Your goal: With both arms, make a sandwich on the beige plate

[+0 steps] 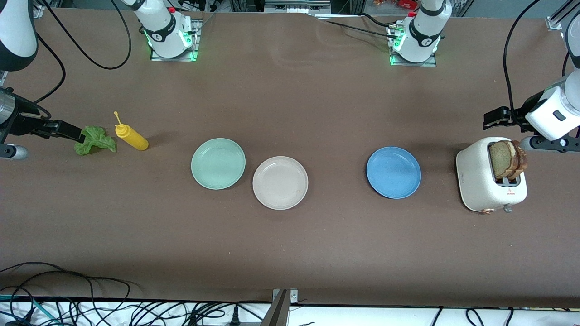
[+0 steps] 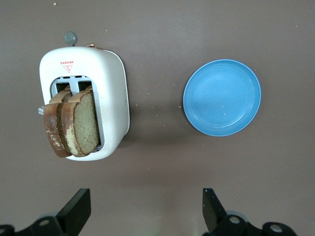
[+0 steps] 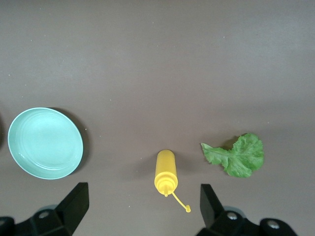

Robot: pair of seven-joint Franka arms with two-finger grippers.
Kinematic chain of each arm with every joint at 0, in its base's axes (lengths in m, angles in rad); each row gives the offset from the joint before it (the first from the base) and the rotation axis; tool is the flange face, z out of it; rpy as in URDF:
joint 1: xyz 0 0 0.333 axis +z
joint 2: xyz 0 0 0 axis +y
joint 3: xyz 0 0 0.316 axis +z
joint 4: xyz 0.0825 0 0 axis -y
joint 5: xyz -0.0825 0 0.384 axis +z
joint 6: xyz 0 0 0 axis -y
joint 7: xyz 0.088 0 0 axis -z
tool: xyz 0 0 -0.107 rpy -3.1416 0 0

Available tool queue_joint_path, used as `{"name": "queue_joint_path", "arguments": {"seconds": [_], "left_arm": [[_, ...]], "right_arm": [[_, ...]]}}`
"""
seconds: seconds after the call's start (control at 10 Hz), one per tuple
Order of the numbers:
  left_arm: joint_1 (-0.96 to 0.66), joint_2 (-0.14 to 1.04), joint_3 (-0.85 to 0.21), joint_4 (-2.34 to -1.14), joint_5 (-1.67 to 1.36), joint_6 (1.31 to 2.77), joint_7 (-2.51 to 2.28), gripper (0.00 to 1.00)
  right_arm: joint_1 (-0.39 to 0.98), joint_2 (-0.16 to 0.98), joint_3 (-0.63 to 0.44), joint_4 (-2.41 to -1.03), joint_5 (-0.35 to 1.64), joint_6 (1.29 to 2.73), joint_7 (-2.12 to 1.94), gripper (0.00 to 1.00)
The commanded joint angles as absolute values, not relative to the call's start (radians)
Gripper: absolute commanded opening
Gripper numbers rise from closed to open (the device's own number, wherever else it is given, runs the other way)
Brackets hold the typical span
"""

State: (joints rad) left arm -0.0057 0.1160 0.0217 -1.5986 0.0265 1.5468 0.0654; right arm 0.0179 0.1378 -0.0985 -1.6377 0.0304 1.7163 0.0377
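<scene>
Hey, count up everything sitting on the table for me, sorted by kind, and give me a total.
Plates: 3 (mint-green plate, beige plate, blue plate)
Bread slices: 2, standing in the toaster
Toaster: 1
Lettuce leaf: 1
Yellow squeeze bottle: 1
Total: 8

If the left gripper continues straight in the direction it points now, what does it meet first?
Probably bare table between the toaster and the blue plate. The left gripper, jaws open, points down there; depth is unclear.

Beige plate (image 1: 280, 183) empty beside mint plate (image 1: 218, 163); bread slices (image 1: 507, 159) upright in toaster (image 1: 485, 185); lettuce (image 1: 94, 140) flat.
</scene>
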Motion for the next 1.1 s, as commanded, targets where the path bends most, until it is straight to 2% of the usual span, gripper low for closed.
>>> {"name": "queue_joint_path", "arguments": {"seconds": [0.0, 1.0], "left_arm": [[-0.003, 0.129, 0.023, -1.569, -0.008, 1.526, 0.089, 1.0], [-0.003, 0.129, 0.023, -1.571, -0.008, 1.526, 0.089, 1.0]], "right_arm": [[0.012, 0.127, -0.098, -1.652, 0.049, 1.726, 0.031, 1.0], [0.015, 0.129, -0.097, -1.641, 0.034, 1.724, 0.044, 1.0]]}}
